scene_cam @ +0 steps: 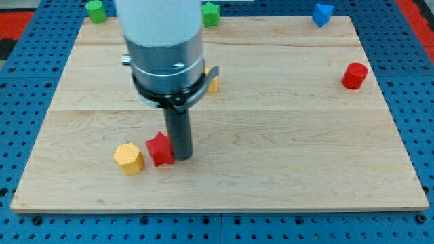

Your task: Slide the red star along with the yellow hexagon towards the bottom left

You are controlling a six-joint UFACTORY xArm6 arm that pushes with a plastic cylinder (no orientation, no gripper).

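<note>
Yellow hexagon [128,158], red star [160,149] against my tip [181,156].

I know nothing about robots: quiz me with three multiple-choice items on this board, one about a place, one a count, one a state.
1. Where is my tip relative to the small red star block?
A. at its right side
B. far above it
C. at its left

2. How many green blocks lie along the wooden board's top edge?
A. none
B. two
C. four

3. The yellow hexagon block and the red star are:
A. stacked
B. at opposite edges
C. side by side

Answers: 1 A, the rod stands against the star's right; 2 B, two show; 3 C, the hexagon sits just left of the star.
</note>
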